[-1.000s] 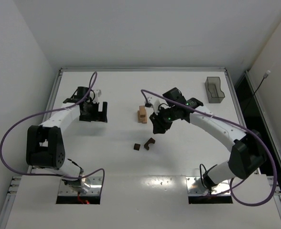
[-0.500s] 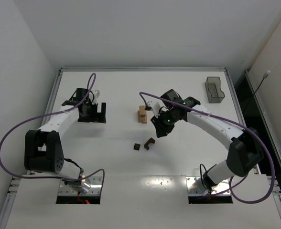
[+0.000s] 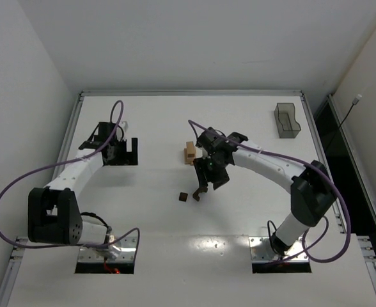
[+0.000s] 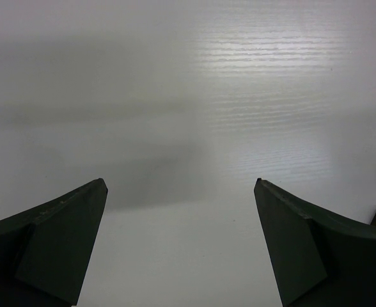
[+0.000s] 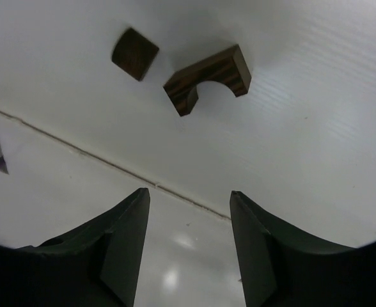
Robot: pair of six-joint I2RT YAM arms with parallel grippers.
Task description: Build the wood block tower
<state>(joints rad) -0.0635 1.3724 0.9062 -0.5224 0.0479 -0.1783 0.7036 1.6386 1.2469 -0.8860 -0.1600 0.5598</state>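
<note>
Brown arch (image 5: 207,70) beyond open right claw (image 5: 188,192)

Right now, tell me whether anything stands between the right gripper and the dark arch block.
Nothing visible does. Only bare table shows between the open right gripper and the arch block ahead of it. The small dark block lies apart from the arch, off to one side and outside that path.

A short column of light tan wooden blocks (image 3: 189,153) stands on the white counter (image 3: 156,121), with a dark brown wooden arch block (image 3: 197,194) and a small dark brown wooden cube (image 3: 183,196) lying side by side toward the near edge. The right hand (image 3: 204,184) hangs over the arch; the left hand (image 3: 134,152) sits well off to the left.
</note>
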